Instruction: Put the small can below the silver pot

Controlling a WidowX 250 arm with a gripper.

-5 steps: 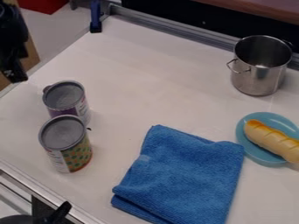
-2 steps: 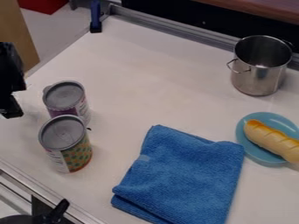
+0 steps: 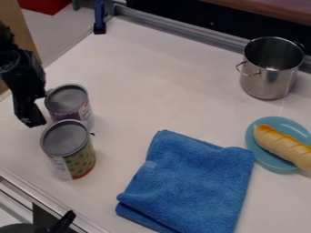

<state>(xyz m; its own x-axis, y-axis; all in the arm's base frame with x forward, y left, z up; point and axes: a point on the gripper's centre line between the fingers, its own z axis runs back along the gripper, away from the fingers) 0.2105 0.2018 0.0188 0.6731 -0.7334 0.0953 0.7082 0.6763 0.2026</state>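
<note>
Landmark: tall green-and-yellow-labelled metal can [image 3: 77, 159]. Shorter purple-labelled metal can [image 3: 68, 101] just behind it; black two-finger gripper [image 3: 34, 122] behind-left of it, jaw spread can't tell. Risk: tight spacing, so an off-line grasp might topple either.

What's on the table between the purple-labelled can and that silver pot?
Nothing: the camera view shows only bare white tabletop from the purple-labelled can across to the silver pot.

Blue cloth [image 3: 188, 184], teal plate [image 3: 273, 164], silver pot [image 3: 267, 86], green-dotted yellowish can label [image 3: 80, 162].
</note>
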